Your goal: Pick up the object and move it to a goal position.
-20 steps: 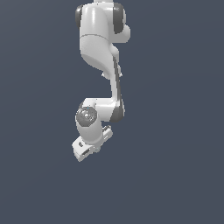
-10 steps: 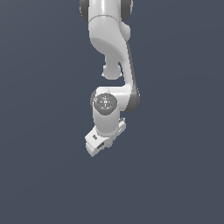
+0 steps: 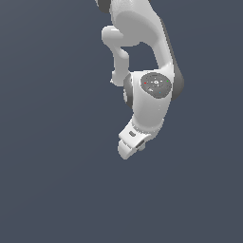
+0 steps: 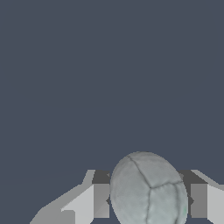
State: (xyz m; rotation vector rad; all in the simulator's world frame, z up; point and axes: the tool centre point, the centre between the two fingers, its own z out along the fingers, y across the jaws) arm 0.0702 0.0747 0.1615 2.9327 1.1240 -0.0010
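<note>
Ball (image 4: 148,190), pale grey-green w/ dark seam lines, sits between the 2 fingers (image 4: 101,200) of the tool (image 4: 149,200) in the wrist view, touching or nearly touching both pads, so the tool looks narrowed onto it and holding it. Ext. view: white Panda arm (image 3: 142,38) hangs down over a plain dark grey-blue backdrop, wrist joint w/ its round grey cap above the tool (image 3: 129,146), which points down toward the ext. view's left. Ball itself only partly visible there; fingers hidden behind the tool body.
</note>
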